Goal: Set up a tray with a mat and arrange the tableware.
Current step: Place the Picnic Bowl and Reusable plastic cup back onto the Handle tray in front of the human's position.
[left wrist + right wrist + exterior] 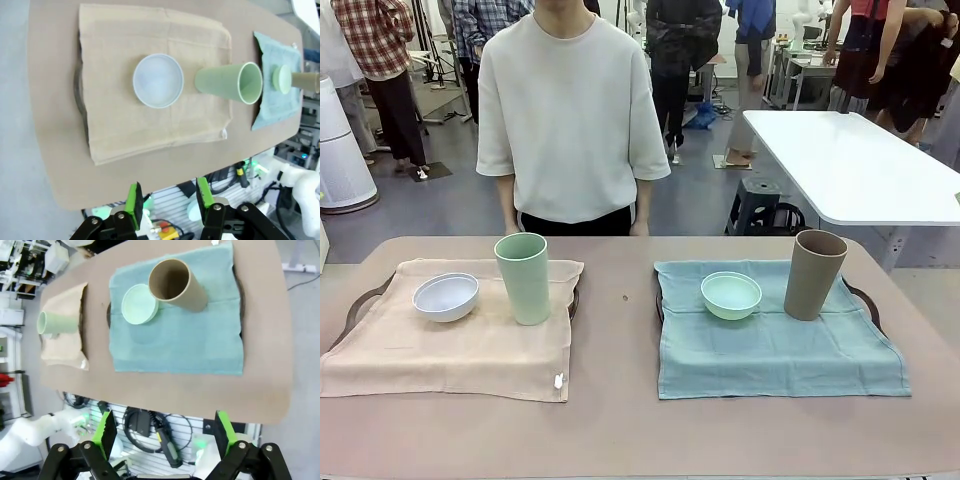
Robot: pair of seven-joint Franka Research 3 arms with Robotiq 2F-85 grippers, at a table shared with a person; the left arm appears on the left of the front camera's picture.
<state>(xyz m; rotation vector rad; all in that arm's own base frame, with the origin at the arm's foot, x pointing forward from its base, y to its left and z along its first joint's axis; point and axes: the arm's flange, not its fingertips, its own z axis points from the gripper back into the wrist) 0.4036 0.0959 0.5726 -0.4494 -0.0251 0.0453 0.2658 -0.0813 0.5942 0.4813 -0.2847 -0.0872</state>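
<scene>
white bowl [446,296] beside pale green cup [523,277]; mint bowl [731,295] beside brown cup [814,274].

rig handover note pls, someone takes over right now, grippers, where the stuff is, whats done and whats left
Left gripper: partly open, empty, held above the table's near edge.
Right gripper: wide open, empty, also above the near edge.
Left side: beige mat lies over a dark tray; white bowl and pale green cup stand on it, cup upright.
Right side: teal mat lies over its tray; mint green bowl and brown cup stand on it, cup upright.
Person stands at the far side, hands off the table.
Done: both settings look complete.
Left: seemingly nothing; maybe straighten the mats.
</scene>
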